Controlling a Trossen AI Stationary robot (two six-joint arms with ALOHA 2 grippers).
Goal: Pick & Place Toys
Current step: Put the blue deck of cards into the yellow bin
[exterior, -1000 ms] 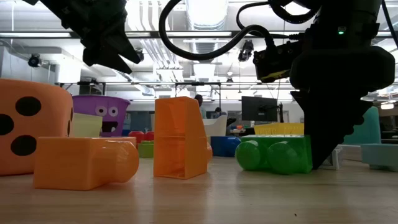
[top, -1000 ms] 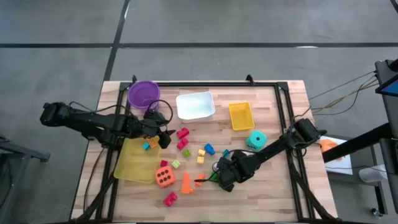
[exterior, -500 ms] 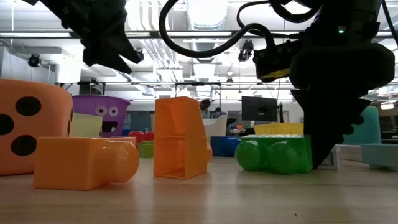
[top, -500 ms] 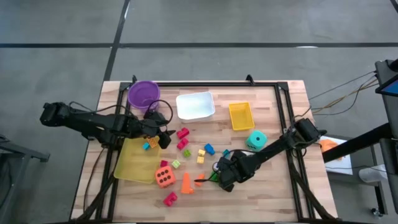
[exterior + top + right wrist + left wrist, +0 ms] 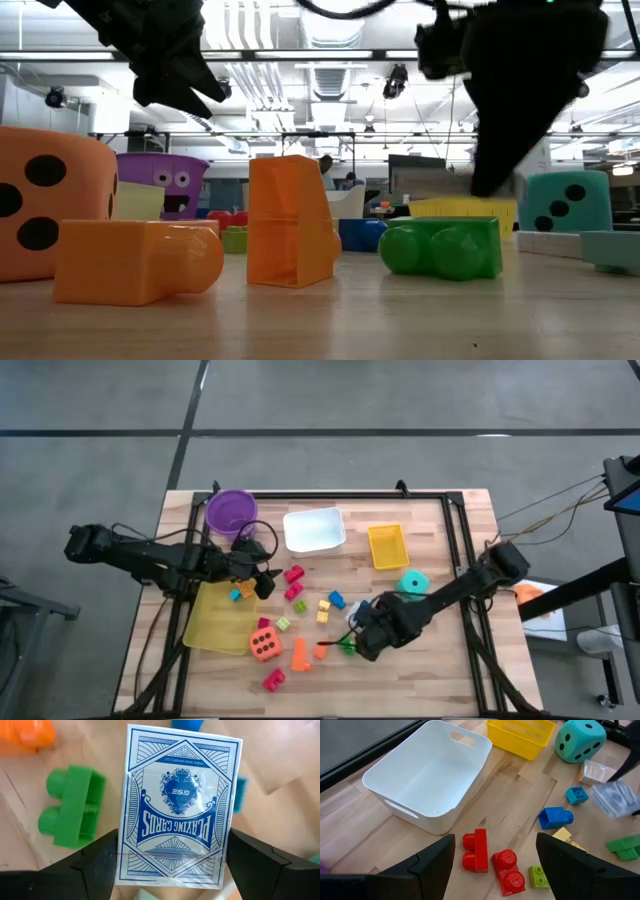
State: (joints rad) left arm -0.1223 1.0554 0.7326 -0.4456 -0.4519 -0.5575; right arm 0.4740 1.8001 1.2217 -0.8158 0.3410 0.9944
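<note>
Card deck (image 5: 177,812) btwn right fingers (image 5: 100,857)

We saw a wooden table (image 5: 440,670) w/ a black frame around its edges, set on a grey floor (image 5: 400,400) crossed by dark lines. A purple bowl (image 5: 231,512) sat near the table's upper left corner; in the low view it showed a cartoon face (image 5: 172,186). Center top, just right of the bowl, was a white tray (image 5: 314,529), empty. Further right, apart from it, a small yellow basket tray (image 5: 387,547). A flat yellow tray (image 5: 222,618) lay at lower left. Background of the low view: office room w/ ceiling lights (image 5: 330,22) and a dark monitor (image 5: 412,172).
</note>
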